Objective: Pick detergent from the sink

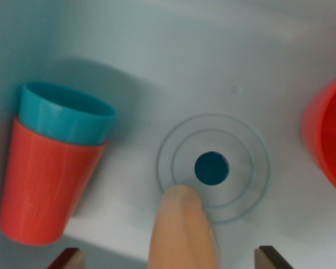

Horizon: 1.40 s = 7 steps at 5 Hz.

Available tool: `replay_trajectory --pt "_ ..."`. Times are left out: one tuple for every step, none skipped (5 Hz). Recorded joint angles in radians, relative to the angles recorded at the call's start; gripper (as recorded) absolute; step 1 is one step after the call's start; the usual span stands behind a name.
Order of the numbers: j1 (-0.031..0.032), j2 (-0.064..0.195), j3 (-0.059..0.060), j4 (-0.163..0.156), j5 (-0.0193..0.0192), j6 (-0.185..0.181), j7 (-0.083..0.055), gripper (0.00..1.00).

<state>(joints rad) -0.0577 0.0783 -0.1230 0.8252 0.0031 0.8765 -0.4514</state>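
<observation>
Tool (168, 259) wide open, empty, above peach detergent bottle (182, 230) beside sink (173, 73) drain (211, 168).

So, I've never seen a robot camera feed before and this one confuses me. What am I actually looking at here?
There is only one picture, taken by a camera on the robot arm's wrist, looking down into a pale blue sink. The two dark tips at the bottom edge are the fingers of the gripper, the arm's "hand". They stand wide apart, so it is open and holds nothing.

The dark round spot with rings around it is the drain hole. On the wrist view's left, a teal cup sits nested inside a red cup, both on their side. At the right edge is part of a red vessel.

The blurred peach-coloured thing between the fingers is very close to the camera. It may be the detergent, but the picture is too blurred to tell.
</observation>
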Motion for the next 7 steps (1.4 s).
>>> replay_trajectory --pt "0.0 0.0 0.0 0.0 0.0 0.0 0.0 0.0" --pt "0.0 0.0 0.0 0.0 0.0 0.0 0.0 0.0" --pt "0.0 0.0 0.0 0.0 0.0 0.0 0.0 1.0" --pt "0.0 0.0 0.0 0.0 0.0 0.0 0.0 1.0" --pt "0.0 0.0 0.0 0.001 0.0 0.001 0.0 1.0" --pt "0.0 0.0 0.0 0.001 0.0 0.001 0.0 1.0" --pt "0.0001 -0.003 0.0 0.007 -0.0003 0.01 0.0 1.0"
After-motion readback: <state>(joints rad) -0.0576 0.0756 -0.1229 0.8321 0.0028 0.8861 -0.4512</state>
